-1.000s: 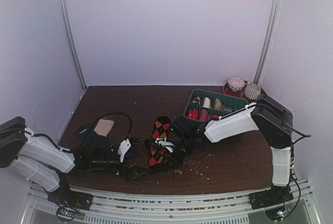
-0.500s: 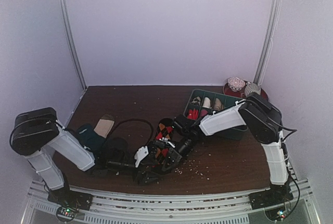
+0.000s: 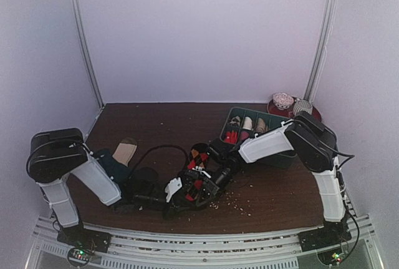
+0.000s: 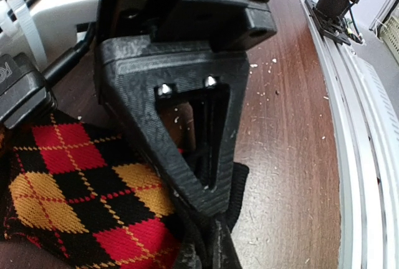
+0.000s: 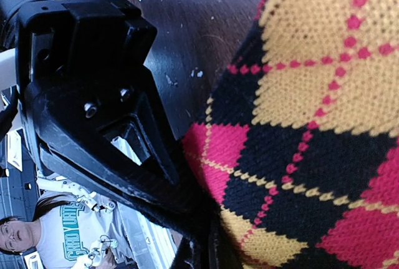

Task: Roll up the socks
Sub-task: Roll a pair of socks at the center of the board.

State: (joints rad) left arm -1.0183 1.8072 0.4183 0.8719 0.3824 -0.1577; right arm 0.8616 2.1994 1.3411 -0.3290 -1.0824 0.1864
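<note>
Our left tool (image 3: 190,195) had swung in and clamped shut on the sock (image 4: 75,181) at the front of the surface (image 3: 156,125). Our right tool (image 3: 204,180) pinched it too, both hiding most of it; crumbs (image 3: 237,203) lay beside, the tray (image 3: 282,158) behind.

Green print on a bystander's white T-shirt (image 5: 65,247), right wrist view, too blurred to read. No other legible text.
</note>
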